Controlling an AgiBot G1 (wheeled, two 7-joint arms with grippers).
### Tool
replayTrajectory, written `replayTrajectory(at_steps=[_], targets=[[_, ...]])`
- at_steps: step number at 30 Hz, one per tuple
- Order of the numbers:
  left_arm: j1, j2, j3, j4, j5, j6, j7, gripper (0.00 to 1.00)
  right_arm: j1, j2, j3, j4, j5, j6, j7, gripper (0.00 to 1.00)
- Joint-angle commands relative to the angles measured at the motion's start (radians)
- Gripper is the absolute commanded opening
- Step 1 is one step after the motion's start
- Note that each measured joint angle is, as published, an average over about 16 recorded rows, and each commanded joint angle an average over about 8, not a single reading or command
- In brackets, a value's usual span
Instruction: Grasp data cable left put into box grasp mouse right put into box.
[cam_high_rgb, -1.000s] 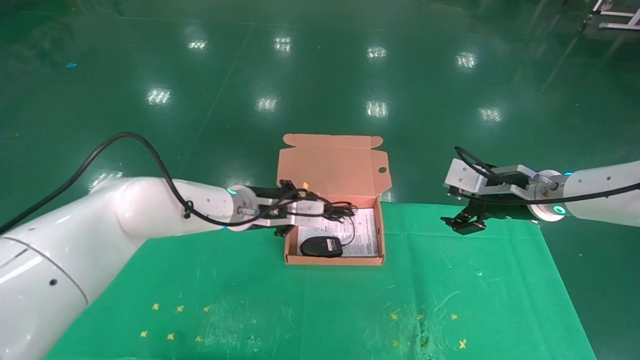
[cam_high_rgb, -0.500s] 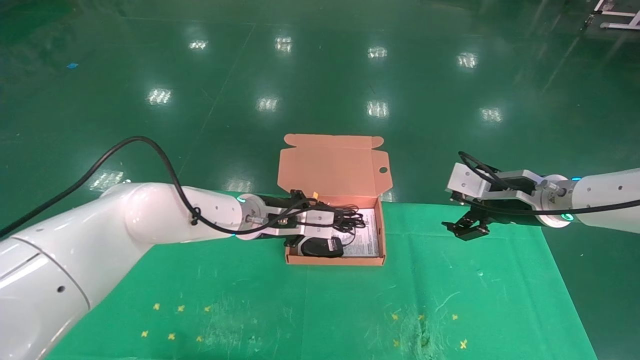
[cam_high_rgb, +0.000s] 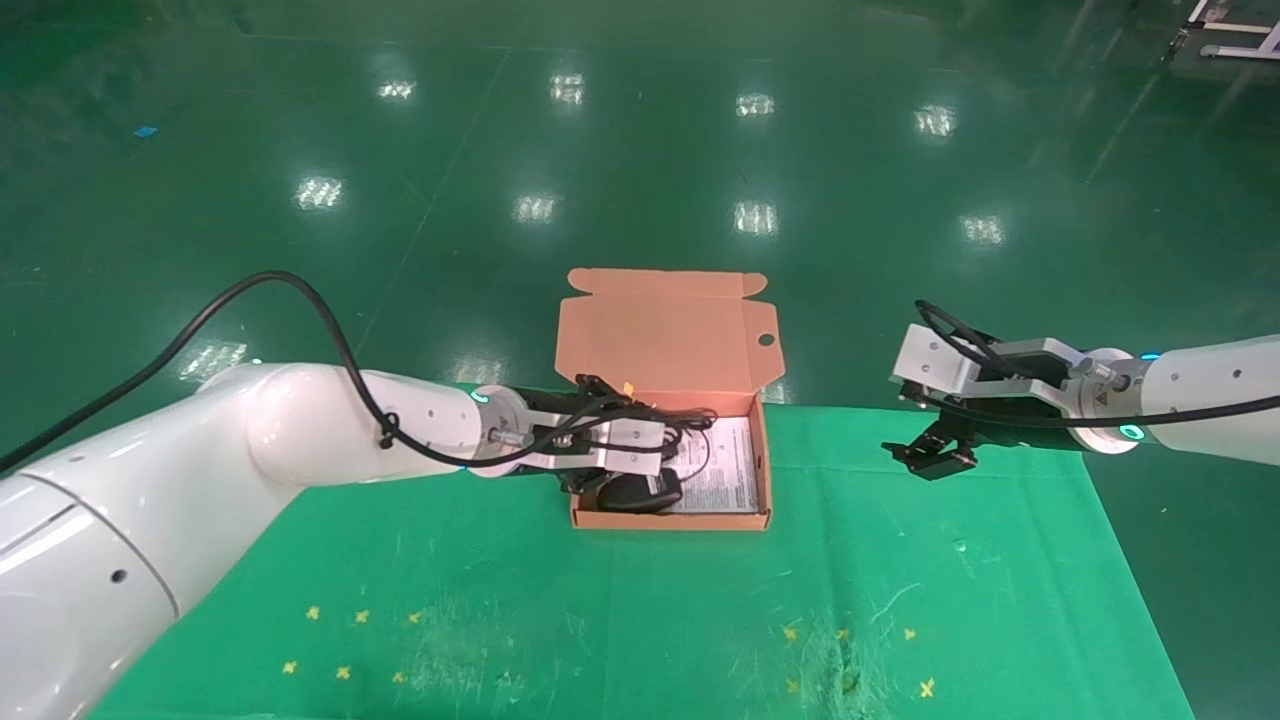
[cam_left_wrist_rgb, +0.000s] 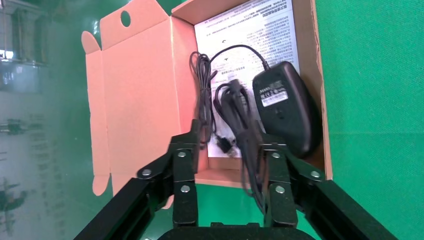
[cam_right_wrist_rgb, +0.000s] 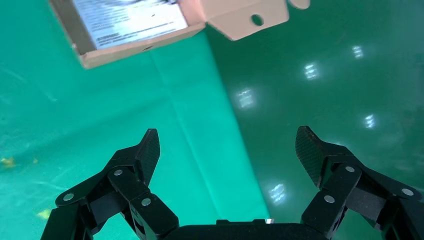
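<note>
The left gripper (cam_left_wrist_rgb: 227, 145) is hanging over the open box (cam_left_wrist_rgb: 135, 95), its jaws spread apart, with the data cable (cam_left_wrist_rgb: 240, 115) draping along the inner face of one finger and trailing down past the jaw tips onto the printed sheet (cam_left_wrist_rgb: 250, 30) inside. The mouse (cam_left_wrist_rgb: 285, 107) is lying label-up in the box just beyond that same finger. The right gripper (cam_right_wrist_rgb: 227, 150) is hovering above the green worktop's (cam_high_rgb: 700, 620) edge, jaws wide apart and gripping nothing, the box well beyond its tips.
</note>
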Motion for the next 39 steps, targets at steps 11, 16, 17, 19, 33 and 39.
replayTrajectory(at_steps=[11, 16, 17, 19, 33, 39], targets=[[-0.095, -0.081, -0.038, -0.039, -0.007, -0.045, -0.022, 1.0, 0.078, 0.038, 0.027, 0.048, -0.018, 0.028, -0.043, 1.0], [-0.107, -0.111, -0.066, -0.048, -0.026, -0.042, -0.035, 1.0, 0.088, 0.046, 0.032, 0.064, -0.029, 0.022, -0.058, 1.0], [-0.104, -0.118, -0.075, -0.053, -0.036, -0.035, -0.038, 1.0, 0.084, 0.048, 0.038, 0.068, -0.024, 0.016, -0.06, 1.0], [-0.088, -0.134, -0.097, -0.068, -0.06, -0.012, -0.044, 1.0, 0.068, 0.053, 0.057, 0.077, 0.0, 0.0, -0.061, 1.0], [0.066, -0.282, -0.299, -0.209, -0.28, 0.199, -0.1, 1.0, -0.099, 0.102, 0.244, 0.165, 0.23, -0.168, -0.074, 1.0], [0.132, -0.346, -0.387, -0.27, -0.375, 0.291, -0.125, 1.0, -0.171, 0.123, 0.326, 0.203, 0.33, -0.241, -0.079, 1.0]])
